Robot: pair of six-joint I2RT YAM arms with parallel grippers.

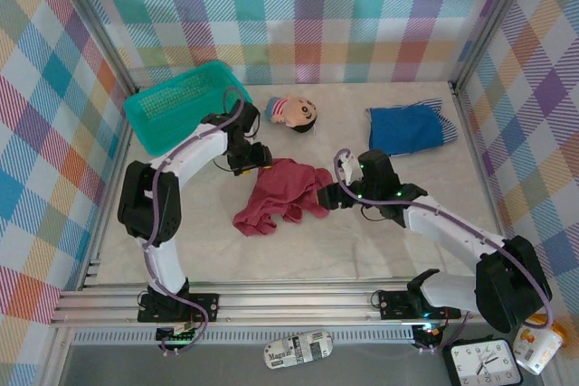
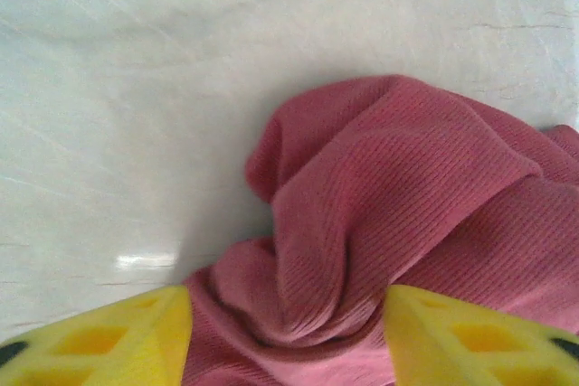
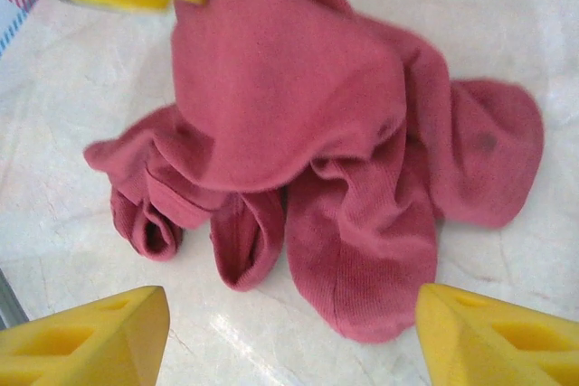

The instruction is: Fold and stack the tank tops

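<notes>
Since the walls are all pastel plaid, the pale marbled worktop stands out, with the dark red tank top crumpled mid-surface. Behind it lies a doll, back-left a teal basket, and back-right the blue tank top with a striped tank top showing at its edge. The left gripper is at the red top's far edge, jaws apart above the cloth. The right gripper is at its right edge, spread wide and empty

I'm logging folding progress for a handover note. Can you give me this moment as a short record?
red tank top: crumpled, unfolded, centre
blue tank top: folded, far right
striped tank top: showing at the blue one's right edge
left gripper: open, nothing between its fingers
right gripper: open, nothing between its fingers
</notes>
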